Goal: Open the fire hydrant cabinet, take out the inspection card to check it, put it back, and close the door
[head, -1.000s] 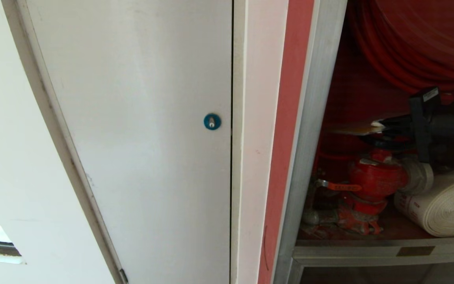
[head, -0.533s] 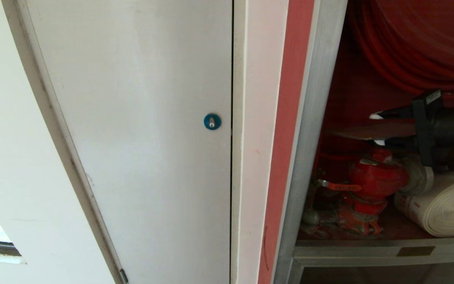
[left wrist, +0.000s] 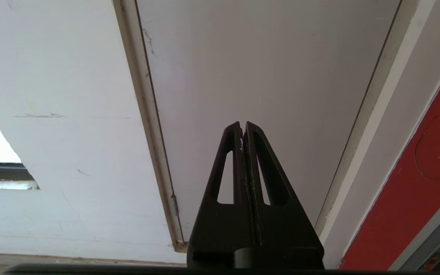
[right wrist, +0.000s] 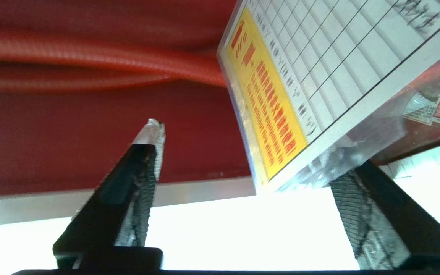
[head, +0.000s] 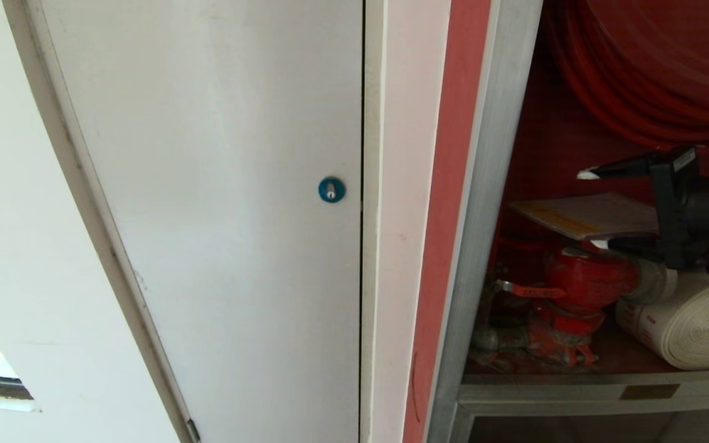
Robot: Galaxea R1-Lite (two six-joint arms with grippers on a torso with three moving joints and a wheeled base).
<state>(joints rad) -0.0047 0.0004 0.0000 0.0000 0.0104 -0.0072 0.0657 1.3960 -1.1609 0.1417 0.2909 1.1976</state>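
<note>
Red fills the open fire hydrant cabinet (head: 502,184), its silver frame standing just beside a plain white panel door (head: 219,184) with a blue round lock (head: 331,189). Inside hang the red hose reel (head: 637,67), and lower down sit the red valve (head: 582,280) and the white rolled hose (head: 693,326).

The big change is at the right gripper (head: 594,209), reaching in from the right above the valve. A second ago its fingers were pressed together on the inspection card (head: 588,215), which showed only edge-on; half a second ago they were parting; now they stand wide apart, one fingertip above the card and one below. The card lies flatter, its yellowish header strip facing up, resting against the lower finger in the right wrist view (right wrist: 319,95). I judge it has just been let go inside the cabinet, so putting it back looks nearly done, though I can't tell what it rests on.

The left gripper (left wrist: 243,128) is parked by the white panel, fingers pressed together, empty. Shutting the door, which is out of sight, remains.
</note>
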